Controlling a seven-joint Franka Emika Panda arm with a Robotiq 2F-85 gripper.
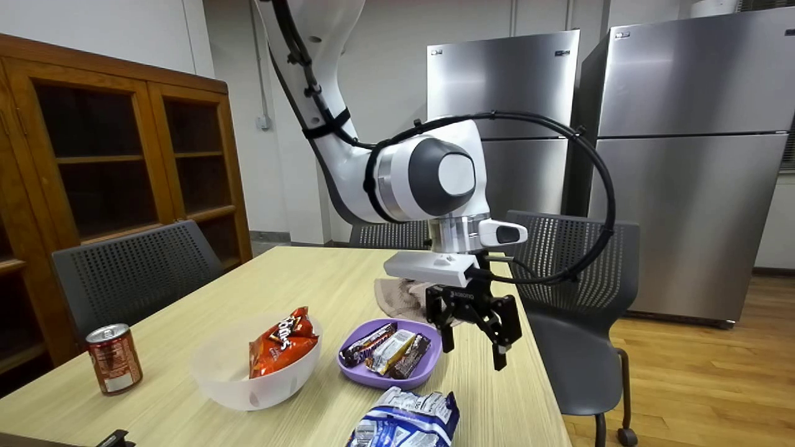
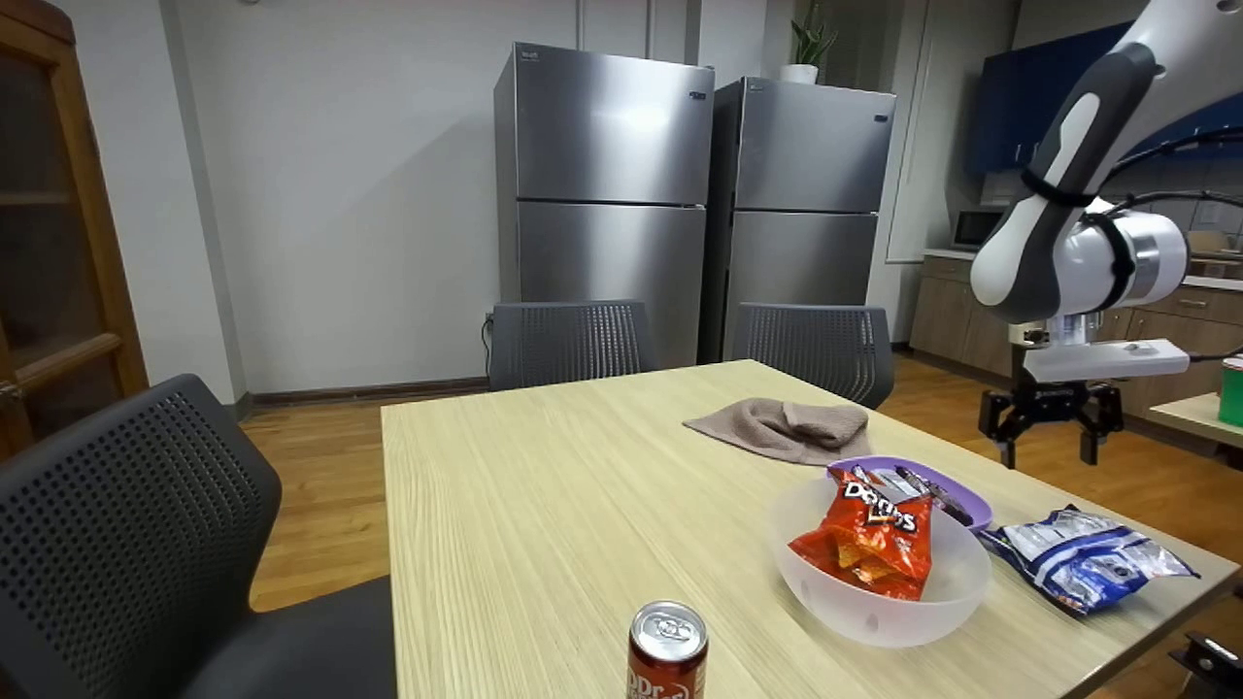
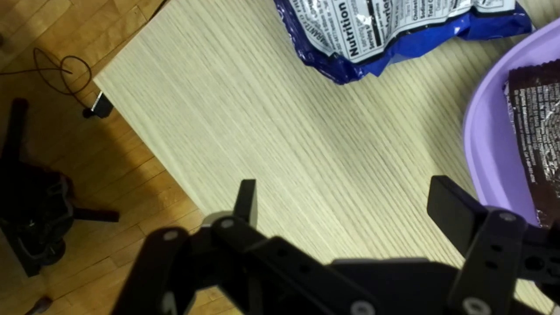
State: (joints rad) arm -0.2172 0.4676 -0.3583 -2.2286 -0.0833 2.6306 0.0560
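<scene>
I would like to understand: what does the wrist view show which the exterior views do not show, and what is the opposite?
Only the wrist view: a thin black cable looped on the floor, and the legible word Nutrition on the blue bag.

Only the exterior views: the red Doritos bag in the translucent bowl, the drink can, the brown towel, the wooden cabinet and two refrigerators.

Shared: the blue bag, the purple dish with a wrapped bar inside, the open, empty hand, the table and the floor.
</scene>
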